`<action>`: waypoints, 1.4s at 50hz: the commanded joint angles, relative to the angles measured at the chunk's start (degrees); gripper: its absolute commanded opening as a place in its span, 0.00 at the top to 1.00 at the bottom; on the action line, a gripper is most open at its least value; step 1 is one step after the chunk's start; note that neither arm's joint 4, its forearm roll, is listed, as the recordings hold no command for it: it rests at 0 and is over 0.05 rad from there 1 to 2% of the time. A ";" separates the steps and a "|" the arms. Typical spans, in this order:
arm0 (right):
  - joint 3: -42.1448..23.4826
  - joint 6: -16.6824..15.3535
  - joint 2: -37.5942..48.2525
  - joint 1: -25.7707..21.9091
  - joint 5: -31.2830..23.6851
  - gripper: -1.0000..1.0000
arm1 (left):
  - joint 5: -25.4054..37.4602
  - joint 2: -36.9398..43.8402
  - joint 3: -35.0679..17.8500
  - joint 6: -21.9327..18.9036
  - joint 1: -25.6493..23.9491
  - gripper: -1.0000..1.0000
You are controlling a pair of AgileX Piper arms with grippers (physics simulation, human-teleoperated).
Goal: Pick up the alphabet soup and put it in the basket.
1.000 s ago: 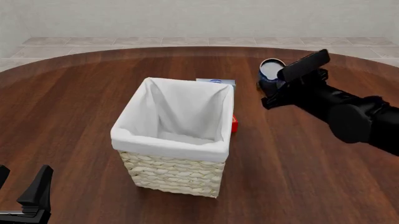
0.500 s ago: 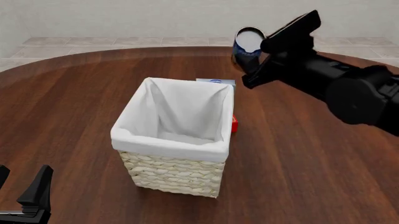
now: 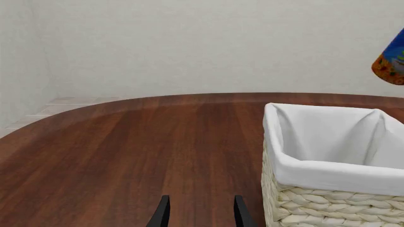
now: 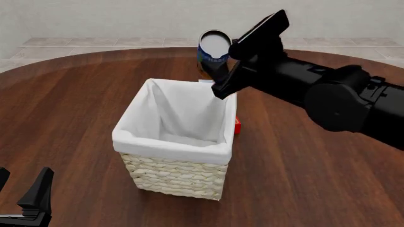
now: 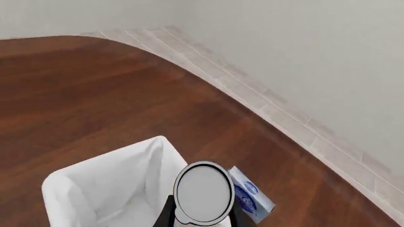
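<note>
The alphabet soup, a blue can with a pale lid, hangs in the air just above and behind the far rim of the basket. My right gripper is shut on the can. The right wrist view looks down on the can's lid between the fingers, with the white-lined basket below it. The can's orange-red base shows at the edge of the left wrist view, above the basket. My left gripper is open and empty at the near left, low over the table.
A pale blue-white box lies on the table behind the basket. A small red object sits against the basket's right side. The round wooden table's far edge curves behind; beyond it is tiled floor and a wall.
My right gripper has lifted the can off the table and carried it left and up, from the far right to above the basket's far rim. The left arm has not moved.
</note>
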State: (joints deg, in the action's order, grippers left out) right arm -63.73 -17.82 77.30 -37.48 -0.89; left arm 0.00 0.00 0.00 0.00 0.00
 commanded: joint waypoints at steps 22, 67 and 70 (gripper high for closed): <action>-6.58 3.64 8.69 -10.89 -4.50 1.00 | 0.00 0.00 0.00 0.00 0.00 0.00; -12.85 0.49 17.15 -7.40 -18.09 1.00 | 0.00 0.00 0.00 0.00 0.00 0.00; -12.98 0.27 17.48 -7.01 -18.48 1.00 | 0.00 0.00 0.00 0.00 0.00 0.00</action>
State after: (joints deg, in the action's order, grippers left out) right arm -75.98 -17.77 93.95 -45.22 -17.41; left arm 0.00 0.00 0.00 0.00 0.00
